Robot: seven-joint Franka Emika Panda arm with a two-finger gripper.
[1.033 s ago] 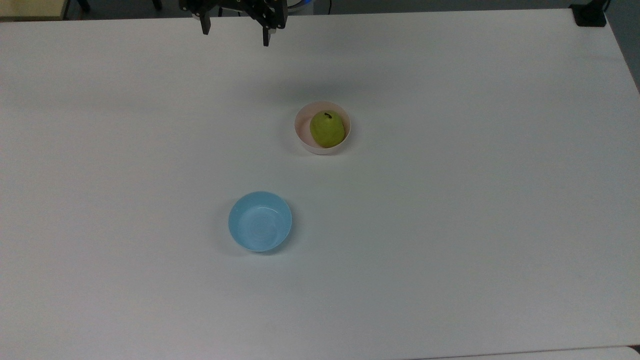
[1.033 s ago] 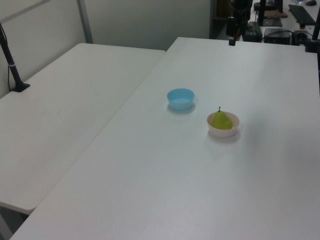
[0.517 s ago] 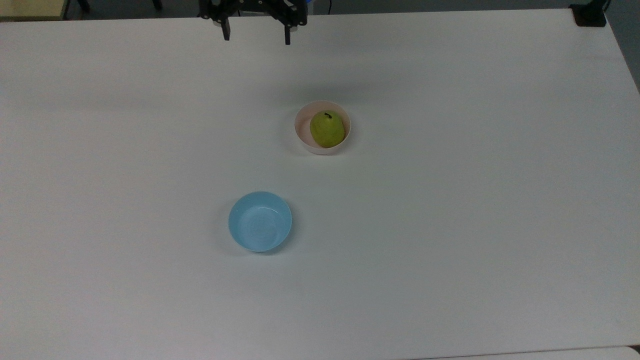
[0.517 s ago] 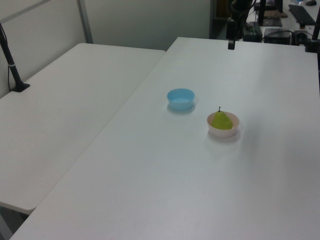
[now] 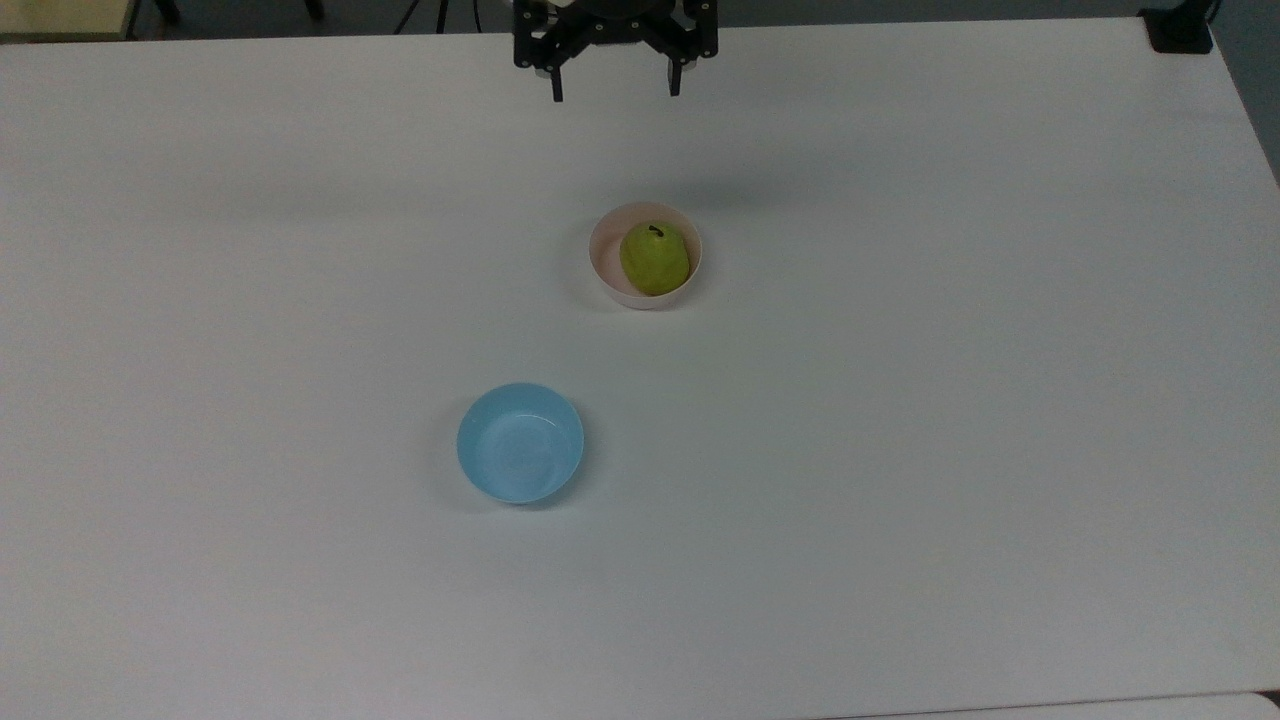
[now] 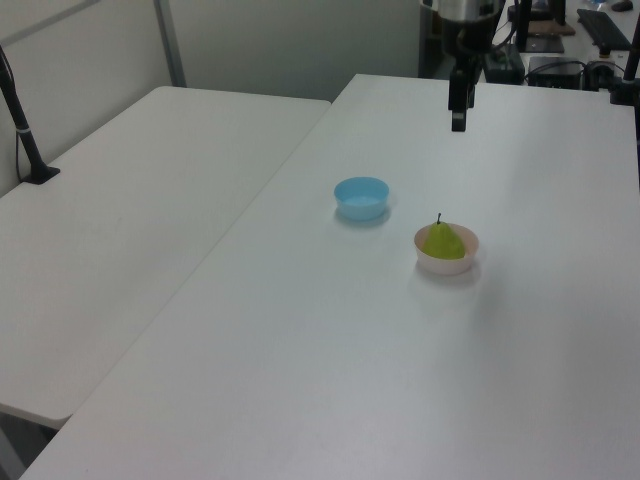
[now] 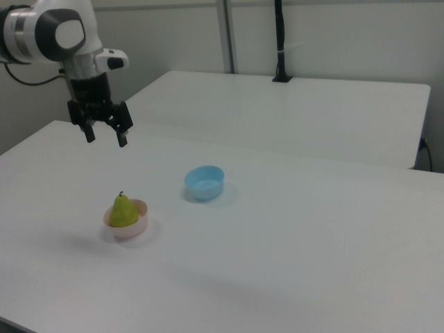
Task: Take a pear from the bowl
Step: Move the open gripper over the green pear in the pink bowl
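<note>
A yellow-green pear [image 5: 654,257] [image 6: 444,241] [image 7: 123,210] with a short dark stem stands in the pale pink bowl [image 5: 608,280] [image 6: 445,264] [image 7: 129,229] on the white table. My gripper [image 5: 616,92] [image 6: 457,118] [image 7: 106,137] hangs open in the air, fingers pointing down, well above the table. In the top view it is above the bowl, near the table's far edge, with nothing between its fingers. In the right view it hovers high above and slightly left of the pear.
A light blue bowl [image 5: 520,442] [image 6: 361,197] [image 7: 205,182], empty, sits apart from the pink one. A second white table [image 6: 120,200] [image 7: 291,111] adjoins this one. A black post [image 7: 279,41] stands on it.
My gripper has moved toward the top view's right, from left of the bowl's line to roughly above it, and has come lower and closer to the bowl in the left view. The pear and both bowls are unmoved.
</note>
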